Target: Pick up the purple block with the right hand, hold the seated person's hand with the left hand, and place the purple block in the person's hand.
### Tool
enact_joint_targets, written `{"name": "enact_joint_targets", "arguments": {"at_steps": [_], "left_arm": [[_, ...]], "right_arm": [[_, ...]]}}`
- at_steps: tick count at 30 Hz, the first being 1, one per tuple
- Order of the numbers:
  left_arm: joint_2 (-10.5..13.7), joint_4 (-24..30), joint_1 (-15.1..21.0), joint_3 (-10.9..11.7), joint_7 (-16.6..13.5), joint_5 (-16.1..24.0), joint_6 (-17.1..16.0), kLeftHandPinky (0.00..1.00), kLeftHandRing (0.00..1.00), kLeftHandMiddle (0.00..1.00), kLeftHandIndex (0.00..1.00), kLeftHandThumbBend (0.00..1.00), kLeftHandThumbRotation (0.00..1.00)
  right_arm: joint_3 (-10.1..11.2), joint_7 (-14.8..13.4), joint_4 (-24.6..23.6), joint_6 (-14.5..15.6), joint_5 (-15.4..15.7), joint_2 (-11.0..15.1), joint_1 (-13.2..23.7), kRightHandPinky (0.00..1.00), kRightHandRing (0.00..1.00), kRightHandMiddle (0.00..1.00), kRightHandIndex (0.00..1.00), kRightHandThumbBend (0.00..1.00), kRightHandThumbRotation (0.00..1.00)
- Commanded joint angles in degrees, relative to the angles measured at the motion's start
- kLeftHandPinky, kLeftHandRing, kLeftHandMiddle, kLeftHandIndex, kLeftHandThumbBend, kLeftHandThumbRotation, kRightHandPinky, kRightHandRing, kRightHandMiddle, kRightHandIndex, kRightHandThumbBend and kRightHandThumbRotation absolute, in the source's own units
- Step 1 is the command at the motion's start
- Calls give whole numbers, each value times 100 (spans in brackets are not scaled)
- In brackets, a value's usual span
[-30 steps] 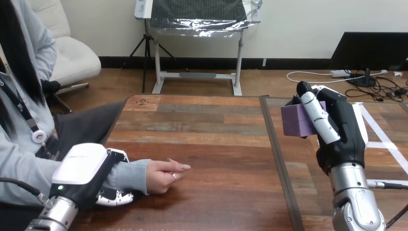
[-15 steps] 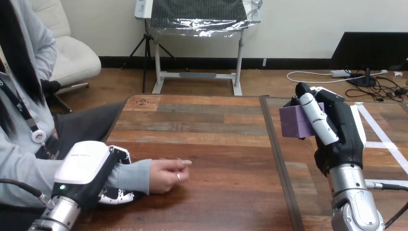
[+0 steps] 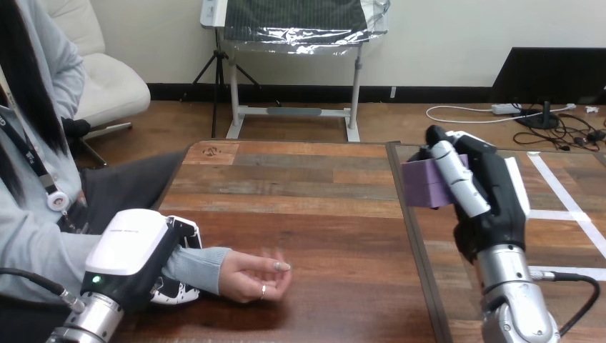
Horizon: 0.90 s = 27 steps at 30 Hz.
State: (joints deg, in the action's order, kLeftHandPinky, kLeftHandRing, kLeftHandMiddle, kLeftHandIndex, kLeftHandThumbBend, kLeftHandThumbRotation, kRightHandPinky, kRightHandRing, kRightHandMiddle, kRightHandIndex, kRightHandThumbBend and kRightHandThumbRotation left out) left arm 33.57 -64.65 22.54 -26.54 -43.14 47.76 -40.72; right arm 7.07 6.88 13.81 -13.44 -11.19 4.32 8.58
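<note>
My right hand (image 3: 493,193) is up above the table (image 3: 321,186), on the right side, fingers and thumb wrapped round the purple block (image 3: 418,182). The block sits clear of the wood, sticking out of my grip toward the left, with one white-and-black finger lying across its face. My silver right forearm (image 3: 509,282) rises straight up from the bottom edge beneath it. Over on the left, my left hand (image 3: 136,254) is low by the near edge of the table, closed round the person's wrist. Its white back faces up, the thumb sits over the top of the grey sleeve (image 3: 194,264) and the fingers tuck in underneath. Just beyond my grip the person's hand (image 3: 251,277) rests on the table, rolled partly palm-up with its fingers loosely curled in, so the palm looks half covered by them. The block and that hand are well apart. Between them runs a broad stretch of brown planks and the dark seam (image 3: 416,243) that crosses the table from far to near, just left of my right arm. The block hangs right over that seam. White tape lines (image 3: 572,211) mark the wood to the right of my right hand, behind it and out of the way.
</note>
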Motion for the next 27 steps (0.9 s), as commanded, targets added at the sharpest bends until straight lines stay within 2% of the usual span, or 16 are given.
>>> {"name": "enact_joint_targets", "arguments": {"at_steps": [1,10,16,27], "left_arm": [[-4,297,84,-141,-74,69,-162,24,26,30,31,87,10],[101,722,-15,-43,28,8,-190,24,26,30,31,84,13],[189,1109,-125,43,36,-30,-205,24,26,30,31,83,14],[332,2053,-373,338,555,-278,-73,24,26,30,31,82,15]], "right_arm": [[-34,78,-144,-142,-4,-49,207,0,6,12,17,25,29],[-106,40,-116,-112,109,-116,169,1,6,11,16,25,27],[-190,-22,-80,-177,317,-126,136,1,5,11,15,26,27],[-393,-174,-118,-170,719,-147,38,1,6,11,15,29,34]]}}
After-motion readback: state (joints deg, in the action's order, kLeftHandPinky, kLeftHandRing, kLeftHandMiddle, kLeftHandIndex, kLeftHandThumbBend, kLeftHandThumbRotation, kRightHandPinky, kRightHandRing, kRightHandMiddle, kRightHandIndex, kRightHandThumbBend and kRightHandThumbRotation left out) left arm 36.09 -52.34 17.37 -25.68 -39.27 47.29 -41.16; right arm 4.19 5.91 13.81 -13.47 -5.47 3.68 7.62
